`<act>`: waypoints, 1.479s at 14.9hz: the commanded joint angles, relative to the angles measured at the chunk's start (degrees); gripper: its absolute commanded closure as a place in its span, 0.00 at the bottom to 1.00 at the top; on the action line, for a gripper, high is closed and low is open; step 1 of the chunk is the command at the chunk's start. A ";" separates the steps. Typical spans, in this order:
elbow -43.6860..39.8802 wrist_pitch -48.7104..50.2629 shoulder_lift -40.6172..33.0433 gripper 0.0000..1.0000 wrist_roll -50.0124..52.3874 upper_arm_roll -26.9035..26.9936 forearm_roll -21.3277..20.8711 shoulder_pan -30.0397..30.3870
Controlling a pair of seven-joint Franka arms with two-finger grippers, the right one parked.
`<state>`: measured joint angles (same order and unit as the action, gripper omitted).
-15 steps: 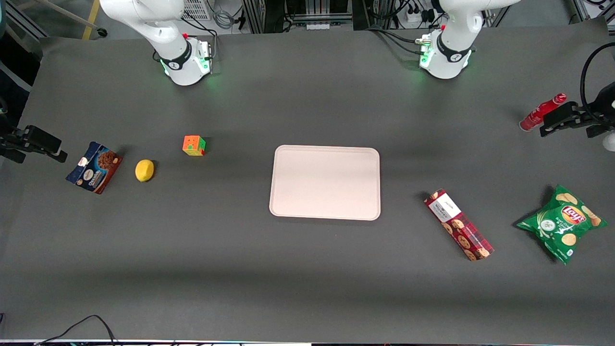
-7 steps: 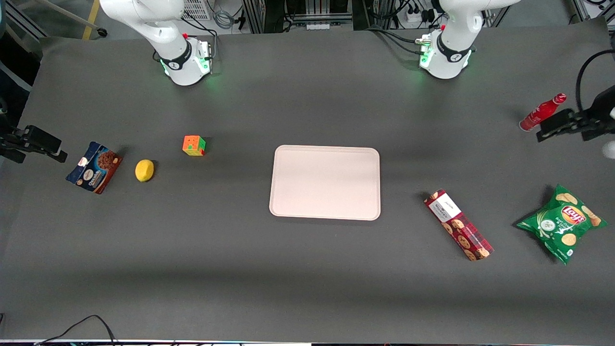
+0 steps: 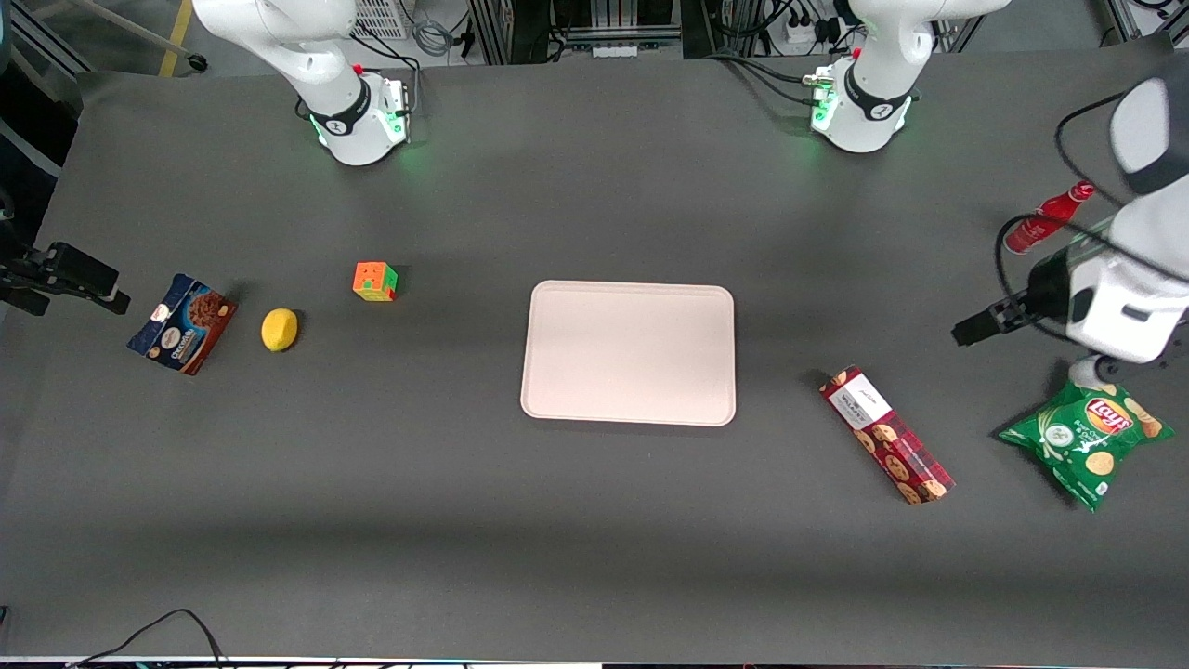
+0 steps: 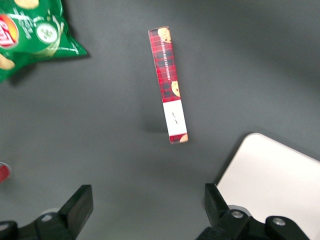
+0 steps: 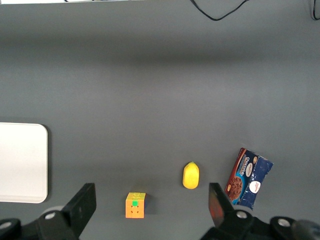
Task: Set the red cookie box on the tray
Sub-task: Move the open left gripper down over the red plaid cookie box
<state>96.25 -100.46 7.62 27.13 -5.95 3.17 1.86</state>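
The red cookie box (image 3: pixel 887 435) is a long plaid carton with a white label. It lies flat on the dark table between the pale pink tray (image 3: pixel 628 353) and a green chips bag (image 3: pixel 1087 432). The left arm's gripper (image 3: pixel 971 330) hovers above the table, farther from the front camera than the box and apart from it. In the left wrist view the gripper (image 4: pixel 148 205) is open and wide, with nothing between its fingers (image 4: pixel 80 205). The same view takes in the whole box (image 4: pixel 168 85) and a corner of the tray (image 4: pixel 270 185).
A red bottle (image 3: pixel 1045 218) lies close to the working arm, and the chips bag (image 4: pixel 30 35) sits partly under the arm's wrist. Toward the parked arm's end lie a colour cube (image 3: pixel 374 281), a lemon (image 3: pixel 280 329) and a dark blue cookie packet (image 3: pixel 183 322).
The left arm has swung in from the table's end, carrying its gripper from beside the red bottle toward the red cookie box. Nothing on the table has moved.
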 commanded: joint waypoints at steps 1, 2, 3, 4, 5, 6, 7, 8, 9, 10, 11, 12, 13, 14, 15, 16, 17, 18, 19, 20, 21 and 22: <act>4.82 -6.49 3.52 0.00 6.43 7.16 0.70 -7.03; 4.82 -7.63 5.45 0.00 7.58 9.01 0.35 -9.22; 4.82 -8.78 7.30 0.00 7.85 10.68 0.35 -10.73; 4.82 -10.18 9.15 0.00 7.85 11.65 0.35 -11.70; 4.82 -11.85 10.99 0.00 7.85 11.83 0.43 -11.88; 4.82 -13.69 12.84 0.00 7.94 11.84 0.52 -11.88; 4.82 -15.10 14.51 0.00 8.03 11.84 0.61 -11.97; 4.82 -15.46 15.40 0.00 8.55 11.84 0.70 -11.97; 4.82 -15.73 16.54 0.00 9.17 11.84 0.78 -12.15; 4.82 -17.38 18.03 0.00 10.04 11.84 0.79 -12.67; 5.00 -20.10 19.35 0.00 10.57 11.92 0.79 -13.11; 5.00 -21.78 20.67 0.00 10.58 12.36 0.79 -13.64; 4.91 -23.97 22.24 0.00 10.32 13.67 0.96 -15.12; 4.91 -26.17 23.74 0.00 10.14 15.34 1.22 -16.70; 4.82 -28.28 25.15 0.00 9.62 16.83 2.79 -18.37; 4.73 -29.87 26.29 0.00 8.39 18.50 5.42 -19.78; 4.65 -30.75 27.26 0.00 6.03 19.82 7.88 -21.01; 4.65 -30.93 28.05 0.00 4.18 20.70 10.43 -22.16; 4.65 -30.94 28.24 0.00 3.21 21.93 11.41 -23.12; 4.65 -30.94 28.32 0.00 2.85 22.99 11.51 -23.92; 4.65 -30.94 28.33 0.00 2.15 23.52 11.51 -24.19; 4.65 -30.94 28.33 0.00 1.10 23.70 11.68 -24.19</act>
<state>101.45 -131.38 35.87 31.34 14.87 13.20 -20.22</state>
